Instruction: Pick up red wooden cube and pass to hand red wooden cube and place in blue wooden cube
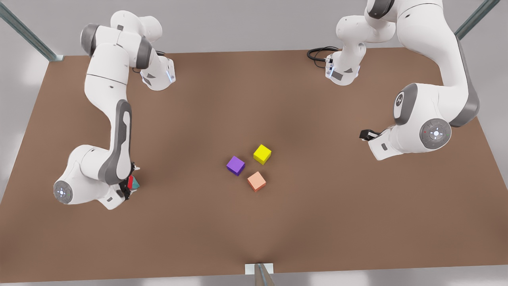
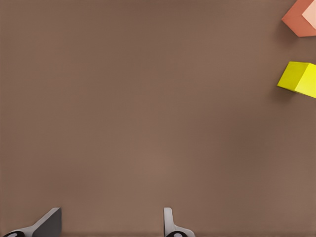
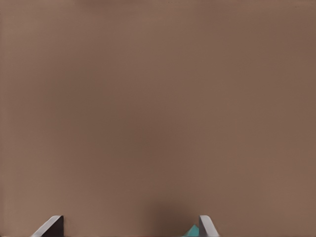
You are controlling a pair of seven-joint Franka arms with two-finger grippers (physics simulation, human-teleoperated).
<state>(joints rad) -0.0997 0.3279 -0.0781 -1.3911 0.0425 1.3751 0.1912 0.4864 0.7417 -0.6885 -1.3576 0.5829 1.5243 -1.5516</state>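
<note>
A brown table (image 1: 317, 222) seen from above, with a white arm on each side. On the front view's left, your right gripper (image 1: 129, 186) sits low over the table at the near-left. The red wooden cube (image 1: 129, 182) and the blue wooden cube (image 1: 136, 183), which reads as teal, are both tucked against it and touch each other. The arm hides most of both, so you cannot tell whether the red one rests on the teal one or leans beside it.

In the right wrist view, that gripper (image 3: 131, 226) has its fingers spread wide with bare table between them. A sliver of the teal cube (image 3: 192, 231) shows just beside one fingertip. The gripper looks released, which fits a placement at or near its end.

On the front view's right, your left gripper (image 1: 365, 135) waits well apart from every cube. In the left wrist view its fingers (image 2: 49, 222) are also spread and empty, probably because its share of the pass is finished.

Three spare cubes cluster mid-table: purple cube (image 1: 235, 165), yellow cube (image 1: 262, 153) and salmon cube (image 1: 256, 181). They sit close together without touching.

If you lift away, rise straight up, since a sideways brush could knock the red cube off.
</note>
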